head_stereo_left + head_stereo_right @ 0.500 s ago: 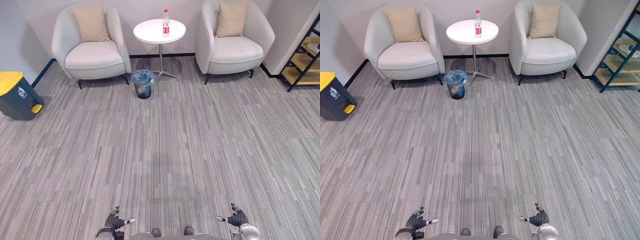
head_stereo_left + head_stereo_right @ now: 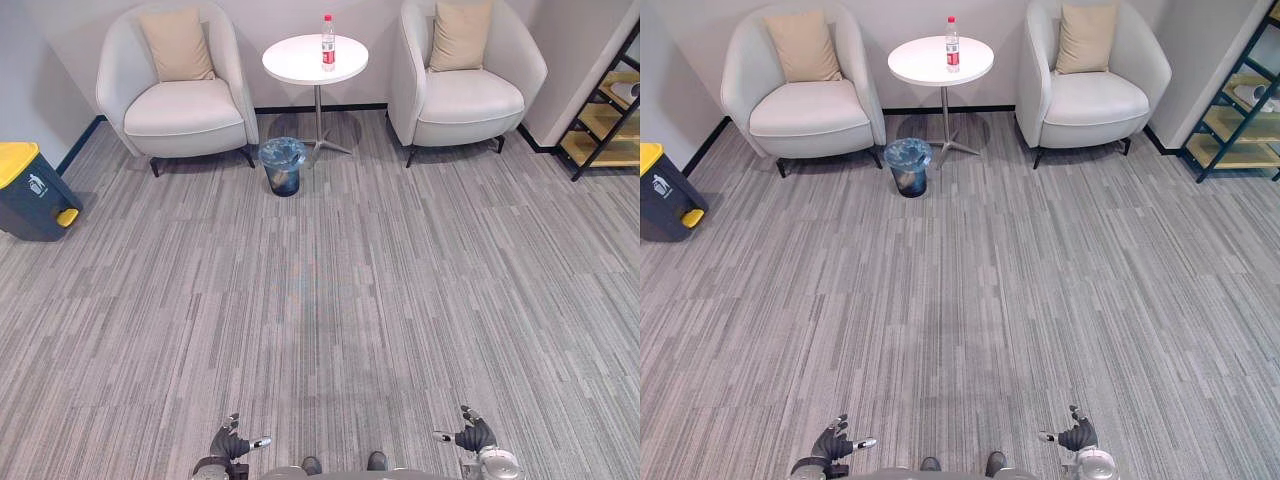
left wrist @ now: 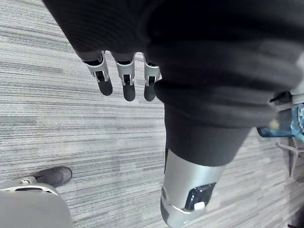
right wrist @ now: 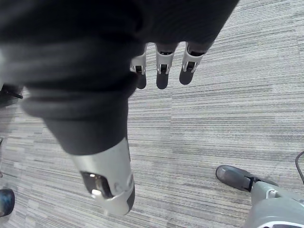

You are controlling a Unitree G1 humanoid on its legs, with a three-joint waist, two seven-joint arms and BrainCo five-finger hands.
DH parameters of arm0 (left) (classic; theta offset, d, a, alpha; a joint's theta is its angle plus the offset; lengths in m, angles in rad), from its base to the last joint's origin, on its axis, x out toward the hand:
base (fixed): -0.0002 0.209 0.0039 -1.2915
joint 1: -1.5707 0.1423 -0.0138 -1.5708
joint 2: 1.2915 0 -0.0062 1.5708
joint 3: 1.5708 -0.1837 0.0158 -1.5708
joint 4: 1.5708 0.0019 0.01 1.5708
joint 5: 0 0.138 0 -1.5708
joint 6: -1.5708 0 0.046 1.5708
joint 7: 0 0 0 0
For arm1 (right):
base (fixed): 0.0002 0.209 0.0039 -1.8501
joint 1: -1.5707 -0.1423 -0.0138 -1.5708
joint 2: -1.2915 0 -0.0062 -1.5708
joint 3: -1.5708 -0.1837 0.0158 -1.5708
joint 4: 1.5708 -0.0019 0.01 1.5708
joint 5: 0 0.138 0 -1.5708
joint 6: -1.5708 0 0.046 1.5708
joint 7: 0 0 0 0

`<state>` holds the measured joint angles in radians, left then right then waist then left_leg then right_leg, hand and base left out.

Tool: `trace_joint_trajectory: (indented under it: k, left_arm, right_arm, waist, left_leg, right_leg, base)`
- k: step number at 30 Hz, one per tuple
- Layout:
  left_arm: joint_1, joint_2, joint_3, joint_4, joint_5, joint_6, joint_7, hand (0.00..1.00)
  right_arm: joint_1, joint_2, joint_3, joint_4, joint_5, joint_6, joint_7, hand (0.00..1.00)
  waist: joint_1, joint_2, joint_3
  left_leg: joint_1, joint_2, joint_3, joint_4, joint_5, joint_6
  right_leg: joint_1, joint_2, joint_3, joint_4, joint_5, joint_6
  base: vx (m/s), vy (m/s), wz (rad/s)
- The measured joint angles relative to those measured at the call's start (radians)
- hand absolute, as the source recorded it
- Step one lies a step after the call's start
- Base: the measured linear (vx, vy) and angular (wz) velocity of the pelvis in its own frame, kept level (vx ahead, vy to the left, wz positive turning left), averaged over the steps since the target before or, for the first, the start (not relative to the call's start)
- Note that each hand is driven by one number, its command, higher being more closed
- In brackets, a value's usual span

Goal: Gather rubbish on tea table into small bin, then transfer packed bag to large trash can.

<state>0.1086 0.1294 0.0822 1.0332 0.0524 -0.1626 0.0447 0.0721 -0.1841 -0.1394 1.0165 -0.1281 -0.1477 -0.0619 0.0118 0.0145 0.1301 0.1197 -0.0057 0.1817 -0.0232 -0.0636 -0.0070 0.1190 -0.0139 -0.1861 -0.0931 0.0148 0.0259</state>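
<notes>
Red-labelled bottle (image 2: 327,28) stands on white round tea table (image 2: 300,62), top centre, between 2 armchairs (image 2: 185,110). Small bin (image 2: 283,166) sits on carpet (image 2: 330,300) just lower left of table. Large trash can (image 2: 28,190) at left edge, well apart. Left hand (image 2: 232,443) and right hand (image 2: 470,437) at bottom edge, fingers relaxed, empty.

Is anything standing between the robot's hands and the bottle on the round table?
Nothing visible does. Bare carpet runs from the left hand and right hand up to the table holding the bottle; the small bin stands by the table's foot, slightly to the left.
</notes>
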Motion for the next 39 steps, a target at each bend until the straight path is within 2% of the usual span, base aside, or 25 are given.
trace_joint_trajectory:
  k: [4,5,6,17,21,23,26,28,29,31,32,34,35,36,37,38,39]
  left_arm:
    - [0.0,0.0,0.0,0.0,0.0,0.0,0.0,0.0]
    - [0.0,-0.001,0.0,0.0,0.0,0.0,0.0,0.0]
    - [0.0,-0.002,0.0,0.0,0.0,0.0,0.0,0.0]
    - [0.0,-0.004,-0.001,0.0,0.0,0.001,0.0,0.0]
    - [-0.005,-0.004,-0.002,0.0,0.0,0.001,0.0,0.0]
    - [-0.015,-0.004,-0.003,-0.001,0.0,0.001,0.0,0.0]
    - [-0.017,-0.003,-0.007,-0.002,-0.001,0.001,0.0,0.0]
    - [-0.017,-0.002,-0.013,-0.002,-0.001,0.002,0.0,0.0]
    - [-0.018,-0.001,-0.014,-0.002,-0.002,0.002,0.0,0.0]
    - [-0.02,0.001,-0.014,-0.002,-0.002,0.003,0.0,0.0]
    - [-0.021,0.004,-0.014,-0.003,-0.002,0.003,0.0,0.0]
    - [-0.012,0.005,-0.013,-0.003,-0.002,0.007,0.0,0.0]
    - [-0.016,0.005,-0.013,-0.003,-0.002,0.007,0.0,0.0]
    - [-0.02,0.004,-0.013,-0.003,-0.002,0.007,0.0,0.0]
    - [-0.028,0.005,-0.013,-0.003,-0.002,0.007,-0.001,0.0]
    - [-0.031,0.007,-0.013,-0.003,-0.002,0.007,-0.001,0.0]
    - [-0.035,0.015,-0.014,-0.003,-0.002,0.007,-0.001,0.0]
  right_arm:
    - [-0.003,0.0,-0.001,0.0,0.0,0.0,0.0,0.0]
    - [-0.004,0.0,-0.003,0.0,0.0,0.0,0.0,0.0]
    - [-0.004,0.001,-0.003,0.0,0.0,0.0,0.0,0.0]
    - [-0.009,0.0,-0.008,-0.001,0.0,0.006,0.0,0.0]
    - [-0.029,-0.001,-0.01,-0.001,0.0,0.02,0.0,0.0]
    - [-0.041,-0.002,-0.012,-0.001,0.0,0.022,0.0,0.0]
    - [-0.04,-0.002,-0.012,0.0,0.001,0.027,0.001,0.0]
    - [-0.035,0.0,-0.012,0.0,0.001,0.029,0.002,0.0]
    - [-0.037,0.0,-0.01,-0.001,0.003,0.03,0.002,0.0]
    - [-0.036,0.005,-0.008,0.0,0.004,0.033,0.002,0.0]
    - [-0.033,0.011,-0.007,0.003,0.006,0.037,0.003,0.0]
    - [-0.034,0.013,-0.005,0.018,0.01,0.037,0.004,0.0]
    - [-0.041,0.012,-0.005,0.017,0.011,0.037,0.004,0.0]
    - [-0.046,0.012,-0.006,0.017,0.012,0.037,0.004,0.0]
    - [-0.056,0.01,-0.007,0.016,0.012,0.036,0.003,0.0]
    - [-0.06,0.011,-0.007,0.016,0.012,0.036,0.004,0.0]
    - [-0.061,0.012,-0.006,0.017,0.012,0.036,0.004,0.0]
  waist:
    - [0.0,0.0,0.0]
    - [0.0,0.001,0.0]
    - [0.0,0.001,-0.001]
    - [0.002,0.002,0.0]
    - [0.002,0.007,0.004]
    - [0.002,0.013,0.012]
    - [0.0,0.016,0.022]
    - [0.001,0.011,0.031]
    - [0.0,0.01,0.042]
    - [-0.002,0.006,0.059]
    - [-0.007,0.0,0.067]
    - [-0.013,0.009,0.073]
    - [-0.028,0.0,0.073]
    - [-0.033,0.002,0.076]
    - [-0.048,0.016,0.087]
    - [-0.05,0.016,0.088]
    - [-0.051,0.006,0.09]
  left_leg:
    - [0.0,0.001,0.006,0.0,0.0,0.0]
    - [0.0,0.002,0.008,0.0,0.0,-0.001]
    - [0.0,0.002,0.009,0.0,0.004,-0.006]
    - [-0.004,0.002,0.039,-0.012,0.003,-0.006]
    - [-0.042,0.007,0.077,0.016,-0.018,0.018]
    - [-0.067,0.012,0.096,0.053,-0.044,0.024]
    - [-0.071,0.015,0.119,0.126,-0.1,0.037]
    - [-0.071,0.008,0.126,0.171,-0.138,0.046]
    - [-0.065,0.003,0.129,0.181,-0.147,0.052]
    - [-0.042,-0.005,0.122,0.176,-0.157,0.064]
    - [-0.021,-0.011,0.115,0.17,-0.166,0.065]
    - [0.002,-0.01,0.095,0.169,-0.187,0.059]
    - [0.009,0.0,0.088,0.17,-0.194,0.054]
    - [0.013,0.008,0.081,0.168,-0.197,0.048]
    - [0.028,0.038,0.066,0.164,-0.205,0.033]
    - [0.037,0.049,0.062,0.161,-0.208,0.021]
    - [0.056,0.057,0.06,0.154,-0.21,0.002]
  right_leg:
    - [0.0,0.0,0.003,0.0,-0.001,0.002]
    - [0.0,0.0,0.004,0.0,-0.004,0.022]
    - [-0.001,0.0,0.004,0.001,-0.003,0.026]
    - [-0.028,0.002,0.037,0.002,0.003,0.016]
    - [-0.081,0.004,0.079,0.028,0.007,0.009]
    - [-0.114,0.002,0.099,0.077,-0.013,0.013]
    - [-0.182,-0.017,0.108,0.267,-0.115,0.028]
    - [-0.249,-0.046,0.092,0.444,-0.174,0.056]
    - [-0.294,-0.067,0.065,0.552,-0.184,0.065]
    - [-0.348,-0.099,0.022,0.687,-0.186,0.065]
    - [-0.367,-0.115,-0.003,0.75,-0.207,0.067]
    - [-0.383,-0.122,-0.034,0.749,-0.236,0.066]
    - [-0.397,-0.126,-0.066,0.706,-0.238,0.063]
    - [-0.404,-0.123,-0.085,0.675,-0.236,0.059]
    - [-0.418,-0.105,-0.128,0.57,-0.214,0.037]
    - [-0.422,-0.096,-0.138,0.519,-0.191,0.03]
    - [-0.418,-0.085,-0.145,0.431,-0.135,0.024]
  base:
    - [0.0,0.0,0.0]
    - [-0.03,-0.014,-0.03]
    - [-0.04,-0.022,-0.02]
    - [-0.03,-0.015,-0.08]
    - [-0.03,-0.001,-0.34]
    - [0.01,0.038,-0.31]
    - [0.02,0.064,-0.16]
    - [0.03,0.082,-0.07]
    - [0.03,0.079,-0.03]
    - [0.06,0.058,0.05]
    - [0.08,0.027,0.07]
    - [0.17,-0.01,0.17]
    - [0.2,-0.034,0.3]
    - [0.38,-0.117,0.41]
    - [0.25,-0.084,0.28]
    - [0.41,-0.143,0.27]
    - [0.33,-0.15,0.25]
